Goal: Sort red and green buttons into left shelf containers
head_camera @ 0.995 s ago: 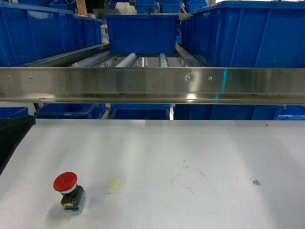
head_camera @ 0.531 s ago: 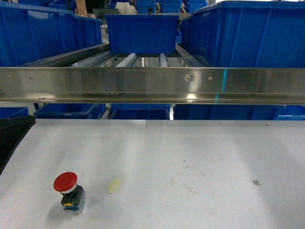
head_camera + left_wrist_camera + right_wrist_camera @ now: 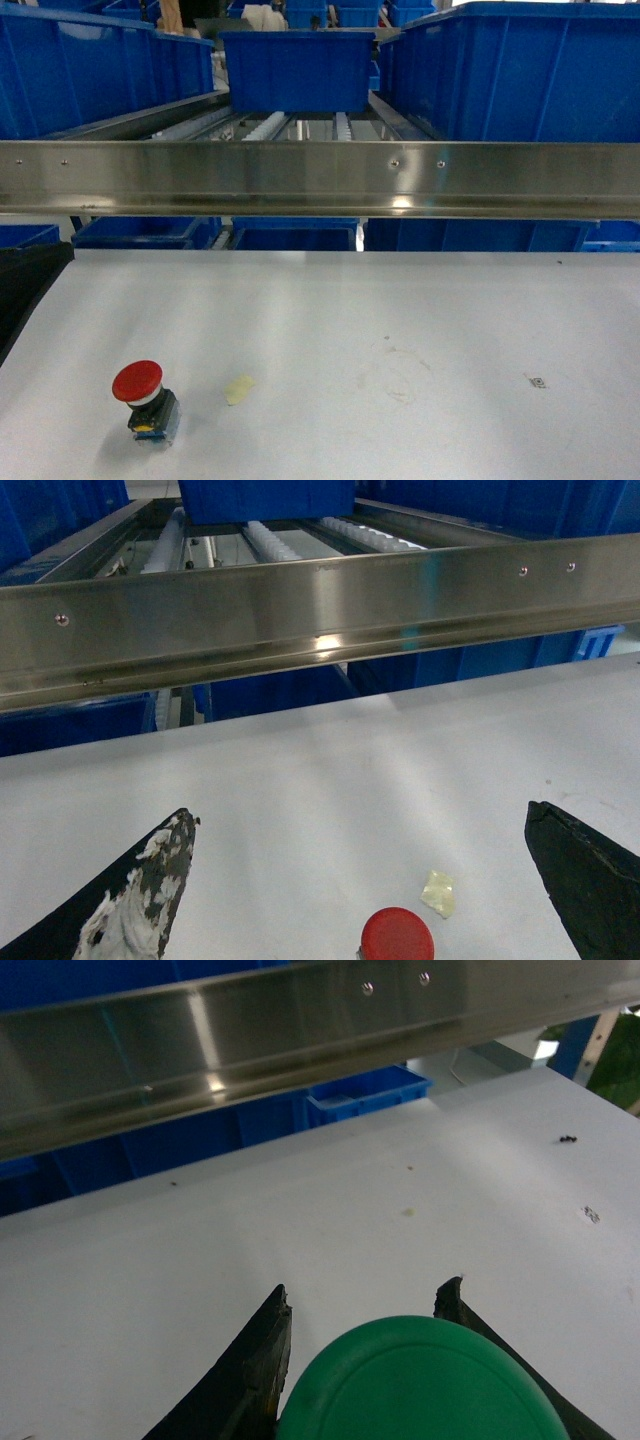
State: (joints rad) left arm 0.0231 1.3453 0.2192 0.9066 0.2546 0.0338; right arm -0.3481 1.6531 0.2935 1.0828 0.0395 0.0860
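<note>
Green button (image 3: 425, 1380) between right jaws

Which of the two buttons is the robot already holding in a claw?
The green button: it sits between the fingers of the right claw. The red button stands free on the white table, with the left claw open above the table.

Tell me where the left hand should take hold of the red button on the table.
Probably from above: close on the dark body under the red button's wide cap. It stands upright, clear of the yellowish scrap; the left hand is open.
</note>
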